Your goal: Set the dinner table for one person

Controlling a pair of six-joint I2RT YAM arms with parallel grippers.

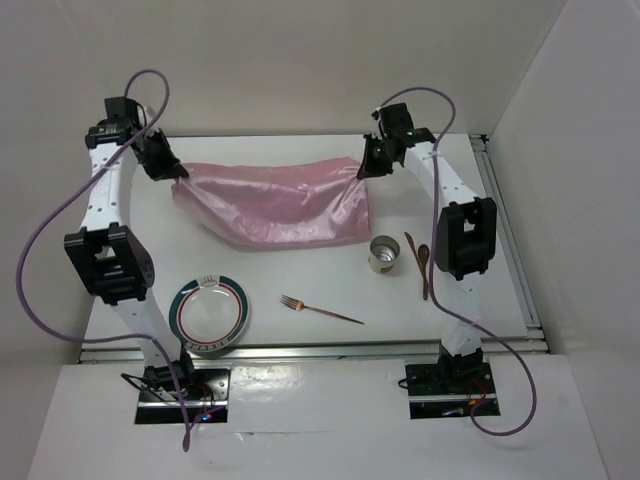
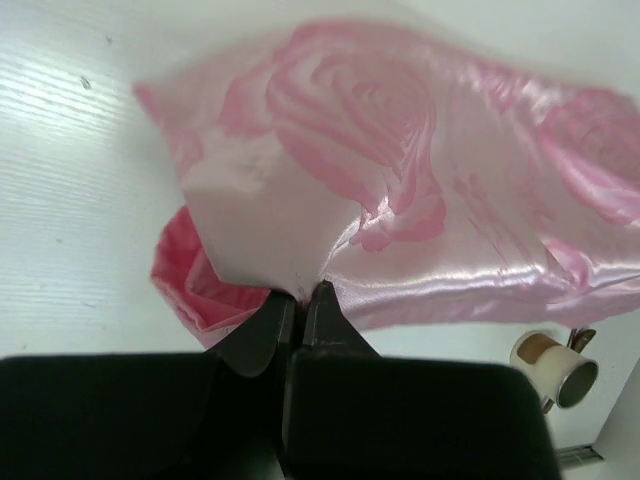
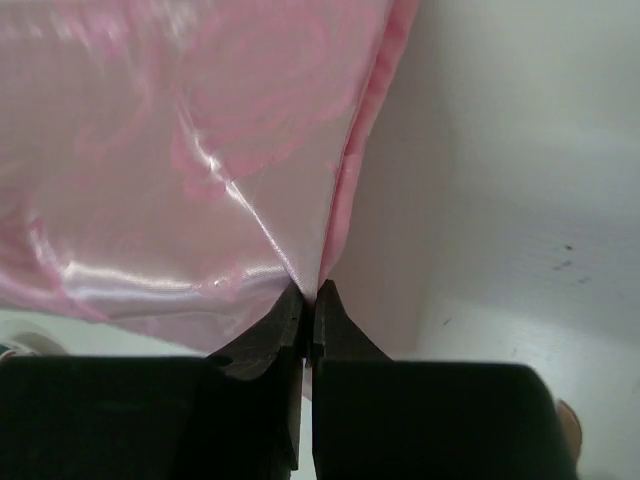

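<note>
White walls stand around a big flat white counter [image 1: 300,275] with metal rails on its near and right edges, and it fills the middle of the top view. Over its far half both pincers hold up a shiny pink satin cloth [image 1: 275,205] with roses on it. The left pincer [image 1: 180,178] is at the cloth's left corner and the right pincer [image 1: 362,170] is at its right corner. Nearer the arms sit a round white plate with a green rim [image 1: 210,312], a thin coppery fork [image 1: 320,309], a small round cup [image 1: 384,254] and a brown spoon [image 1: 423,254] just beside the cup. From the left wrist, the left pincer [image 2: 300,295] is pressed together on a corner of the pink cloth [image 2: 400,180], with the white counter [image 2: 70,200] under it and the cup [image 2: 555,365] low on the right. From the right wrist, the right pincer [image 3: 310,295] is pressed together too, pinching the cloth's [image 3: 180,150] edge, with the counter [image 3: 520,200] on the right.
</note>
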